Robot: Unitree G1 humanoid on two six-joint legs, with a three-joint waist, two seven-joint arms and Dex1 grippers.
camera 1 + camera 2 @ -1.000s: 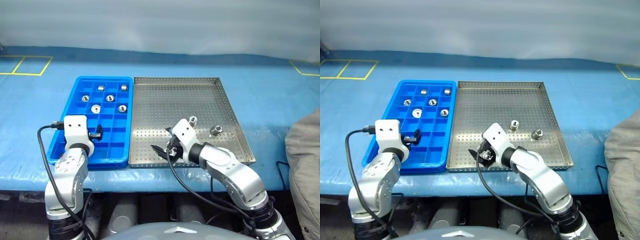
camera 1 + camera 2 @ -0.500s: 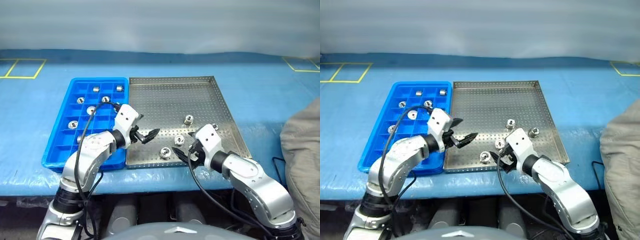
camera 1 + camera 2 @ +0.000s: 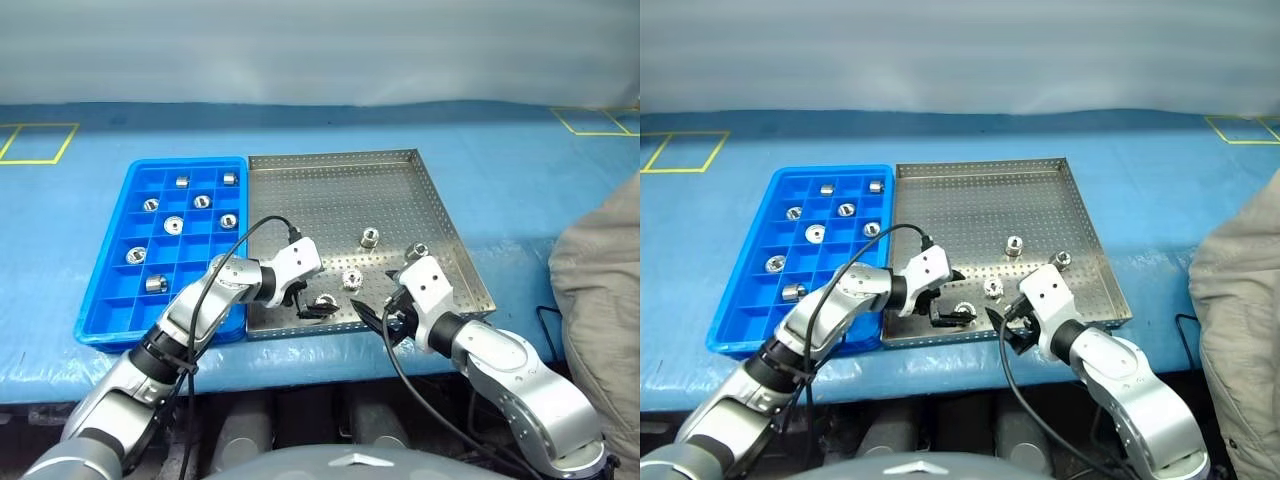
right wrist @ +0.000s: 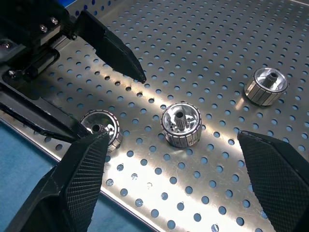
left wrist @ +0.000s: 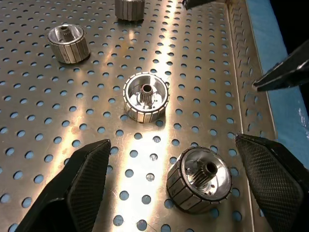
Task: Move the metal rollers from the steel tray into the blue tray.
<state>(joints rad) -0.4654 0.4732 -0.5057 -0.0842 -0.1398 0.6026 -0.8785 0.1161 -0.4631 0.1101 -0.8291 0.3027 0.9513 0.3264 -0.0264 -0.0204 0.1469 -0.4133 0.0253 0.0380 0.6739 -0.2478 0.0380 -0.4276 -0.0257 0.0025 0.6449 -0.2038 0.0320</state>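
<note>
Several metal rollers lie on the steel tray (image 3: 340, 190): one (image 3: 370, 237) mid-tray, one (image 3: 418, 250) near the right rim, one (image 3: 352, 280) and one (image 3: 325, 300) near the front. My left gripper (image 3: 312, 306) hangs open low over the front part, its fingers (image 5: 82, 183) either side of the nearest roller (image 5: 199, 179) without touching it. My right gripper (image 3: 385, 320) is open at the front rim, and a roller (image 4: 181, 123) lies ahead between its fingers (image 4: 77, 179). The blue tray (image 3: 105, 300) sits to the left and holds several rollers (image 3: 173, 225).
Both trays rest on a blue sheet (image 3: 500, 170) near the table's front edge. Yellow tape marks (image 3: 40, 140) lie at the far left and far right. Grey cloth (image 3: 600, 280) hangs at the right edge. The two grippers are close together over the steel tray's front.
My left arm has swung from the blue tray to the right and down over the steel tray's front. The right gripper has moved right along the front rim. The camera has shifted.
</note>
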